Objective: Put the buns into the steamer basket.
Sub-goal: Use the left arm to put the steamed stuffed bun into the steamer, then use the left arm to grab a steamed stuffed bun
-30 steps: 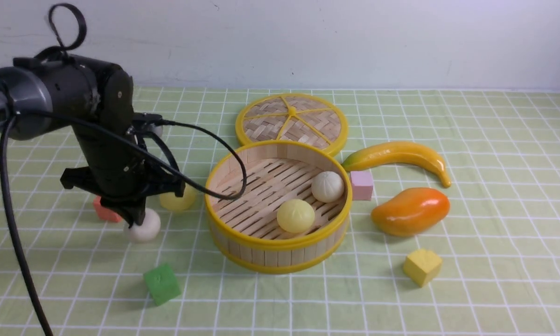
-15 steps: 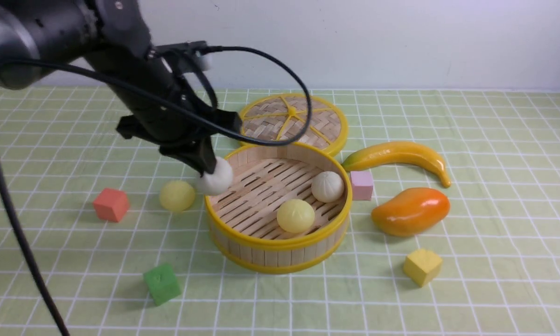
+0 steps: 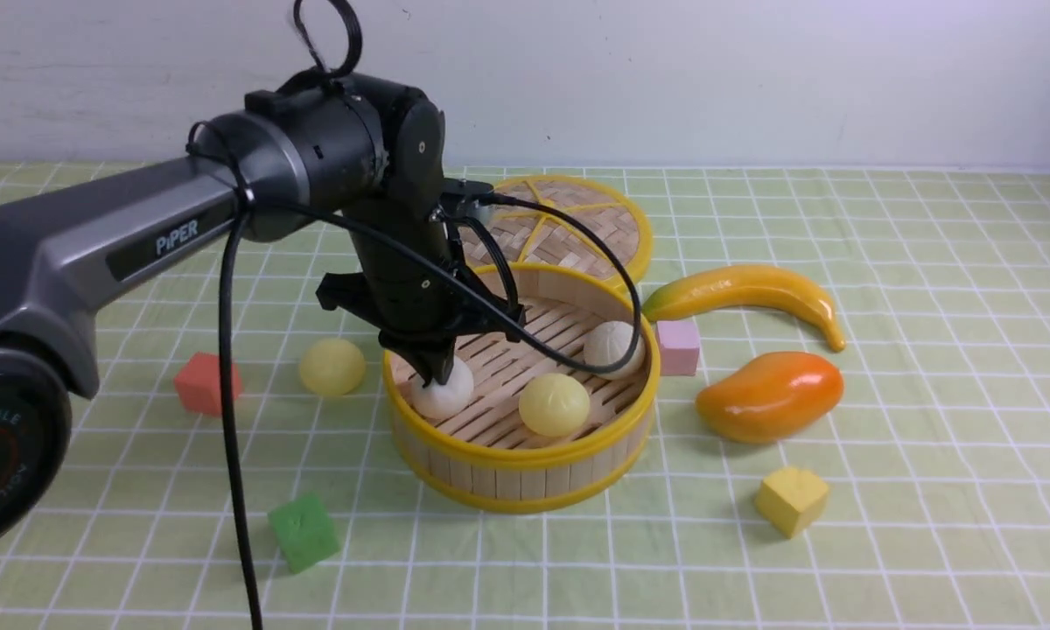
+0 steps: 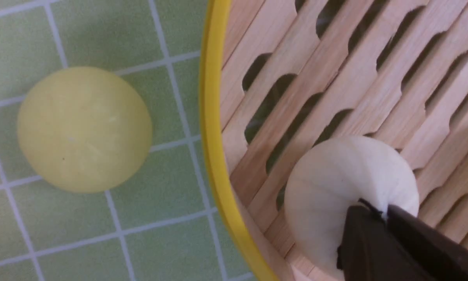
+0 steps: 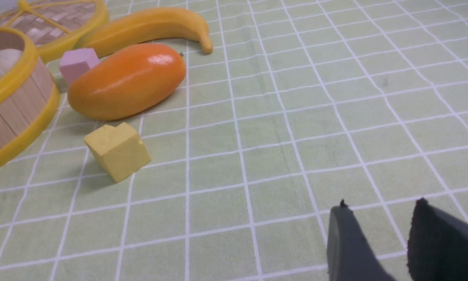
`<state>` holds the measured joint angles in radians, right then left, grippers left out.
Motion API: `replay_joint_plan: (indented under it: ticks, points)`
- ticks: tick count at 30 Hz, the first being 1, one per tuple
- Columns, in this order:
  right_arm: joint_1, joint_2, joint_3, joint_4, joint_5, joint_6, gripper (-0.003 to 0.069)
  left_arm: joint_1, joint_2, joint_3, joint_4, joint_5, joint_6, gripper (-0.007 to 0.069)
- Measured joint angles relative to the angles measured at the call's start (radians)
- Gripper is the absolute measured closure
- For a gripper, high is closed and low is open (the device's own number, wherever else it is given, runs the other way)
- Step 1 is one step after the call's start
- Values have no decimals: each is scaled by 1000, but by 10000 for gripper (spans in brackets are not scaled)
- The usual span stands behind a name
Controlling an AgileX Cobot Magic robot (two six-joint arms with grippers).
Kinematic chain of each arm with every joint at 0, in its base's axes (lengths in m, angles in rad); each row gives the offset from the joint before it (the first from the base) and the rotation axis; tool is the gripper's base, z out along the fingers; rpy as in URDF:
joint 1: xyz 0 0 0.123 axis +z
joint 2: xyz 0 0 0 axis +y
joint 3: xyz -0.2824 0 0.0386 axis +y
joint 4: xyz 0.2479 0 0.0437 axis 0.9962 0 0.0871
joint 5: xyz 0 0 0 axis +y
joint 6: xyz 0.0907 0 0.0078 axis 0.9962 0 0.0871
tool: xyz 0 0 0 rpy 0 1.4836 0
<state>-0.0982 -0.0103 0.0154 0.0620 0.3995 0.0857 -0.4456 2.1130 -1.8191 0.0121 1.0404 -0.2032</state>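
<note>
A green, white-gridded tabletop (image 3: pixel 927 420) carries a steamer basket (image 3: pixel 525 479), fruit, cubes and a bun (image 3: pixel 332 367).

Pale, lightly marked wall (image 3: pixel 752 79), green tablecloth (image 3: pixel 927 394) with white grid lines, soft light

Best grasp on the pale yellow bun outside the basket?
Pinch the pale yellow bun across its widest part, coming from straight above: it's round, sits on the cloth with space around it, and the steamer basket wall stands to its right, so a side approach there looks tighter.

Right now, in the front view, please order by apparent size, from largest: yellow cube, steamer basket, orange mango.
1. Steamer basket
2. Orange mango
3. Yellow cube
</note>
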Motion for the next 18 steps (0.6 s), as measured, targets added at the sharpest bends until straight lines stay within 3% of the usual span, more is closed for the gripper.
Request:
replay_joint_plan:
  ticks: [4,10,13,18]
  points:
    - [0,0,0,0,0,0,421,0,9,0,-4,-11,-1,566]
    - [0,0,0,0,0,0,421,0,5,-4,-6,-12,-2,366]
    - [0,0,0,0,0,0,421,4,-16,-4,-12,-10,-2,305]
    - [0,0,0,0,0,0,421,75,-116,-5,-12,-32,-2,277]
